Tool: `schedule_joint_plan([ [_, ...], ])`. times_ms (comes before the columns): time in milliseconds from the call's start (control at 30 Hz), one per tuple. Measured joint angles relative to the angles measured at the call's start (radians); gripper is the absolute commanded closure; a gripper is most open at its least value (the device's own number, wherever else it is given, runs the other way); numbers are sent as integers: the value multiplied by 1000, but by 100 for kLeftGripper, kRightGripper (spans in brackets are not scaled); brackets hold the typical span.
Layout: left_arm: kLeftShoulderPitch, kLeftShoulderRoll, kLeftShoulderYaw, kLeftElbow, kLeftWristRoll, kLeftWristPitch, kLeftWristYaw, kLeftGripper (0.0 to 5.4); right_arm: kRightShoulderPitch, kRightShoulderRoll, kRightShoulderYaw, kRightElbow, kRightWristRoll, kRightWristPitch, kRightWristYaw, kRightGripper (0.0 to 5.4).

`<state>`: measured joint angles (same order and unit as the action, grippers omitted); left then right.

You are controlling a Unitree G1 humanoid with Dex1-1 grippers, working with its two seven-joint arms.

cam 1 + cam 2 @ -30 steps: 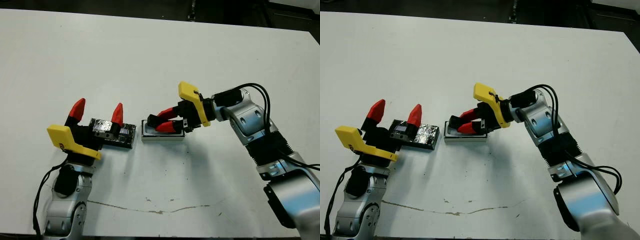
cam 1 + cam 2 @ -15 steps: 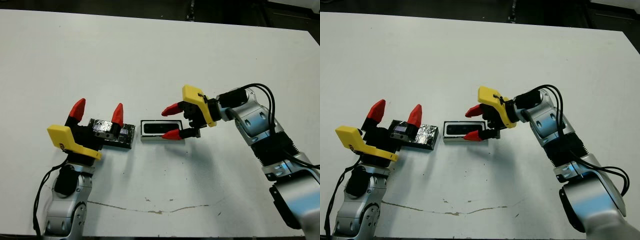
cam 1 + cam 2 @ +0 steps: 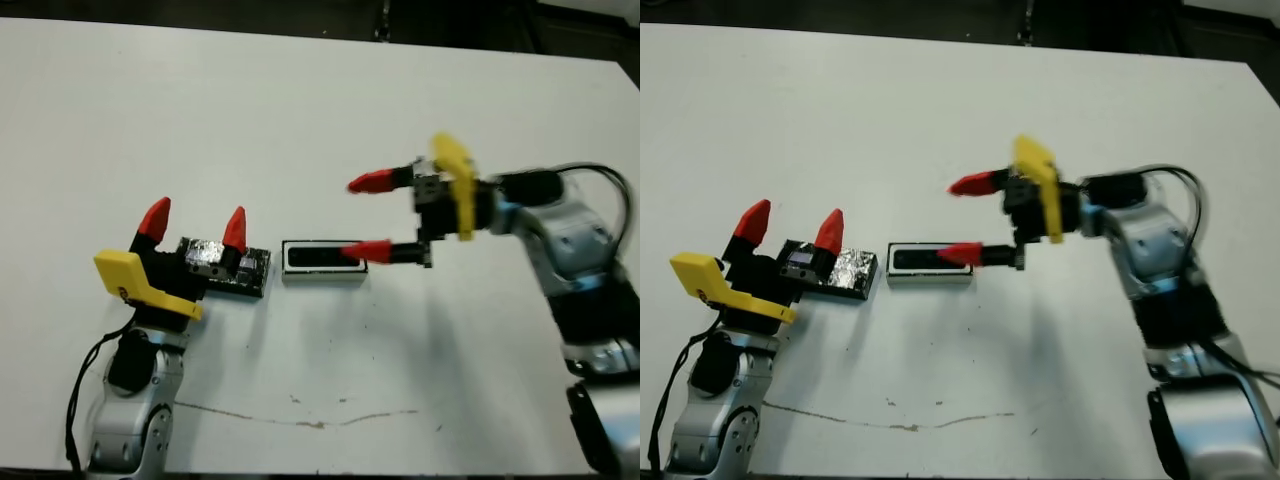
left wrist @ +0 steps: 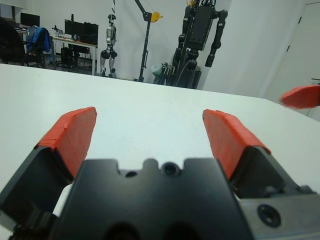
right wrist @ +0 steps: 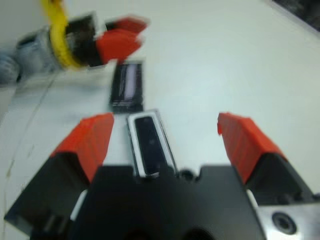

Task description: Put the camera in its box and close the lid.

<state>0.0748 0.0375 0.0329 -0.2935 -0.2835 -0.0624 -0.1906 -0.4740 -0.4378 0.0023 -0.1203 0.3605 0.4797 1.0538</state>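
Observation:
The white box [image 3: 322, 272] lies at the table's middle, and the black camera [image 3: 315, 258] lies flat inside it. My right gripper [image 3: 367, 216] hovers open just right of the box with nothing between its fingers; its nearer fingertip overlaps the box's right end in the head views. The right wrist view shows the camera [image 5: 149, 142] in the box [image 5: 133, 150] between those fingers. The black speckled lid [image 3: 250, 272] rests on the table left of the box, partly hidden behind my left gripper [image 3: 195, 223], which stands open above it.
White table [image 3: 300, 120] stretches wide behind the objects, with a scratch line [image 3: 300, 418] near its front edge. The left wrist view shows robot stands [image 4: 200, 40] and desks far beyond the table.
My right gripper opened, left the camera lying in the box, and drew back up and to the right. The left arm, lid and box have not moved.

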Motion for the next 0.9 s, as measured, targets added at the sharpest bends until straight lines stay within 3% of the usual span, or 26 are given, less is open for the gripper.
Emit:
schedule_joint_plan([
  [200, -7, 37, 15, -11, -1, 2, -24, 0, 359, 87, -169, -244, 75, 2, -285, 94],
  [400, -19, 103, 40, -38, -1, 3, -67, 0, 607, 206, -216, -317, 91, -141, -425, 188],
  [567, -50, 191, 72, -67, -13, 21, -125, 0, 686, 281, -198, -303, 86, -244, -495, 269],
  [900, -184, 564, 140, -7, -60, 78, -480, 0, 717, 352, -144, -258, 52, -290, -636, 428],
])
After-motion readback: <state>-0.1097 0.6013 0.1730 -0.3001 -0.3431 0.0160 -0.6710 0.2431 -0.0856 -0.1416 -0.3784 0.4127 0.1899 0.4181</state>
